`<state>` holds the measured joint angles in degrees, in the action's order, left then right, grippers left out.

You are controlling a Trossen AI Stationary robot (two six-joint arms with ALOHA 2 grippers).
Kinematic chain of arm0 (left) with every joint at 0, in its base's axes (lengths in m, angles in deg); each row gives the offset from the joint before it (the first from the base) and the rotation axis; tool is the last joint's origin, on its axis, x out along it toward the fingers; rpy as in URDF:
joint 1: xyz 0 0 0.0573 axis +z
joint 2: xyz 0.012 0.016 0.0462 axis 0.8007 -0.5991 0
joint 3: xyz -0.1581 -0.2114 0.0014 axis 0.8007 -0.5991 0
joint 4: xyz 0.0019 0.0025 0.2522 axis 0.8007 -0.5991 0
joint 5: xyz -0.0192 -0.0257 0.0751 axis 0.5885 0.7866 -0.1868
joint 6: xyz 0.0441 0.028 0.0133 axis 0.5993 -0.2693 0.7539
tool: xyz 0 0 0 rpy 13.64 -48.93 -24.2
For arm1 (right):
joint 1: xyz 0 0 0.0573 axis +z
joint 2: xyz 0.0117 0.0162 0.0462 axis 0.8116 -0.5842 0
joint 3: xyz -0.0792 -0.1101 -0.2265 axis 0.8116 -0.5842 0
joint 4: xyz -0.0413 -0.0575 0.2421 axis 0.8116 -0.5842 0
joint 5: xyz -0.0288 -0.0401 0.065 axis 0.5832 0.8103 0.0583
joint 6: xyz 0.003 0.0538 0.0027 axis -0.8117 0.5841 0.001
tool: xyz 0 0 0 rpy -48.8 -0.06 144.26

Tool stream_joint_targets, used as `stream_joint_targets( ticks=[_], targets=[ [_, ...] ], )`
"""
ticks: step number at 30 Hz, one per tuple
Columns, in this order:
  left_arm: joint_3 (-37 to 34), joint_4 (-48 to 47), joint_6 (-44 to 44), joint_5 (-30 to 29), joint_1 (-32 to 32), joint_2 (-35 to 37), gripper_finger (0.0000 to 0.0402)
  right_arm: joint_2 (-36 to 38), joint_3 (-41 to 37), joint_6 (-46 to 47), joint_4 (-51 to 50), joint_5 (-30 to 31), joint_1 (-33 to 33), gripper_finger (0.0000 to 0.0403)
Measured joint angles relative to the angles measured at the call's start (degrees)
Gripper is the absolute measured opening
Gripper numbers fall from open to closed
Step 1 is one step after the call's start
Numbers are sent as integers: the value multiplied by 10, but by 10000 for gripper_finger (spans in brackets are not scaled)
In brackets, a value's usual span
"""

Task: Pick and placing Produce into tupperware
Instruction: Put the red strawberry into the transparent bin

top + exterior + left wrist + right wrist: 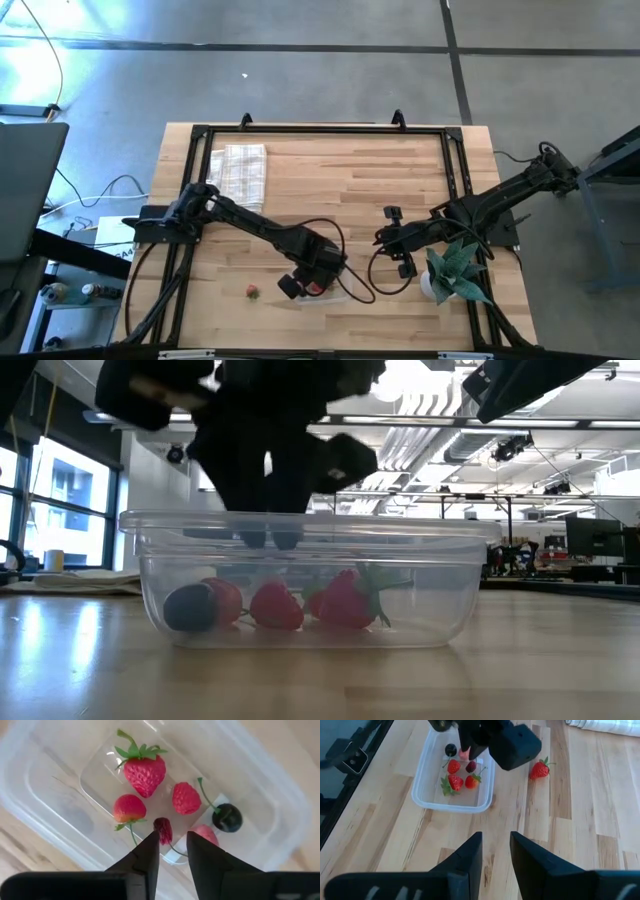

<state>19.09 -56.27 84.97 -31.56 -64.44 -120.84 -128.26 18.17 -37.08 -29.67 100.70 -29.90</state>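
The clear tupperware (pixel 45 795) sits on the wooden table near its near edge, also seen in the low view (pixel 440 590) and the right wrist view (pixel 427 795). Inside lie a green-topped strawberry (pixel 145 770), a smaller strawberry (pixel 129 807), a raspberry (pixel 186 797), a dark cherry (pixel 227 817), a dark red piece (pixel 163 830) and a pink piece (pixel 205 832). One strawberry (pixel 252 291) lies loose on the table left of the container. My left gripper (pixel 172 842) is slightly open over the container, fingertips at rim height (pixel 268 540). My right gripper (pixel 495 845) is slightly open above bare table to the container's right.
A white checked folded cloth (pixel 238 170) lies at the far left of the table. A teal spiky potted plant (pixel 455 270) stands near the right edge, beside my right arm. Bare wood lies between the container and the cloth.
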Motion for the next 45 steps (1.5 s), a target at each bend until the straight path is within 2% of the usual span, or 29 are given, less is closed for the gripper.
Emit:
stream_joint_targets(
  ticks=[9,17,21,26,30,37,45],
  targets=[
    [123,-132,15,-40,0,0,65,0,0,0,0,0,0,90],
    [168,-286,6,-143,5,1,65,0,0,0,0,0,0,90],
    [168,-300,-10,-128,34,1,64,0,0,0,0,0,0,90],
    [168,-305,-8,-113,98,1,67,0,0,0,0,0,0,90],
    [168,-320,27,-105,139,5,67,0,0,0,0,0,0,90],
    [168,-318,90,-59,166,6,67,0,0,0,0,0,0,90],
    [168,-329,136,-60,191,13,67,0,0,0,0,0,0,90]
  ],
)
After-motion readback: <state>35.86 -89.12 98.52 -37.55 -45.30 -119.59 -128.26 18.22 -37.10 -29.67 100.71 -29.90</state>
